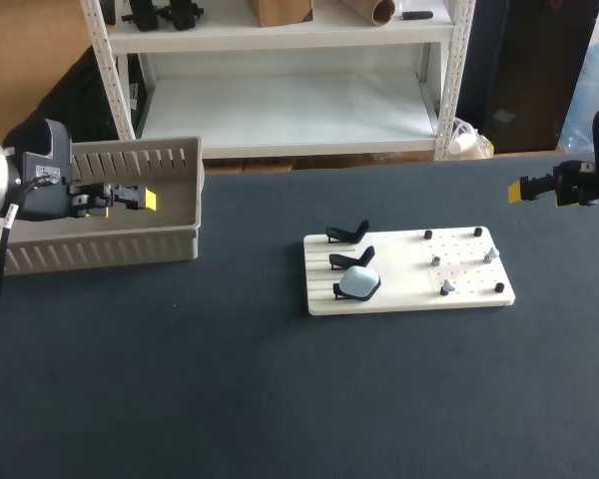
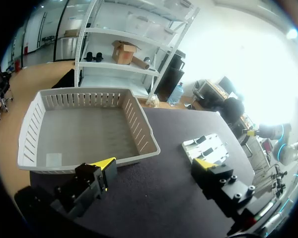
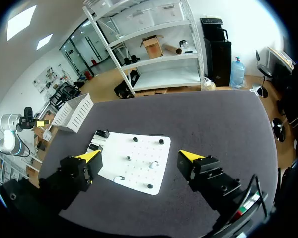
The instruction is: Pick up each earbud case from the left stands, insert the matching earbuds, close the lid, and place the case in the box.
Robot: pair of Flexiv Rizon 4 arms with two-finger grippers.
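On the white board (image 1: 469,281) in the middle of the dark surface (image 1: 230,399), a pale blue earbud case (image 1: 358,284) is sitting on the one of three black stands nearest the robot. The other two stands (image 1: 351,259) are standing bare. Small grey earbuds (image 1: 490,254) are resting among the pegs on the board's right half.

The left hand (image 1: 140,198) is hovering over the grey box (image 1: 100,249), its fingers spread wide and holding nothing. The right hand (image 1: 535,188) is hanging out past the board's right end, likewise open and empty. The case is lying well apart from both hands, touched by neither.

By my judgement the pick-up of this case is not yet begun. The next move is calling for a hand to travel to the board, come down over the case and close on its sides without knocking the neighbouring stand.
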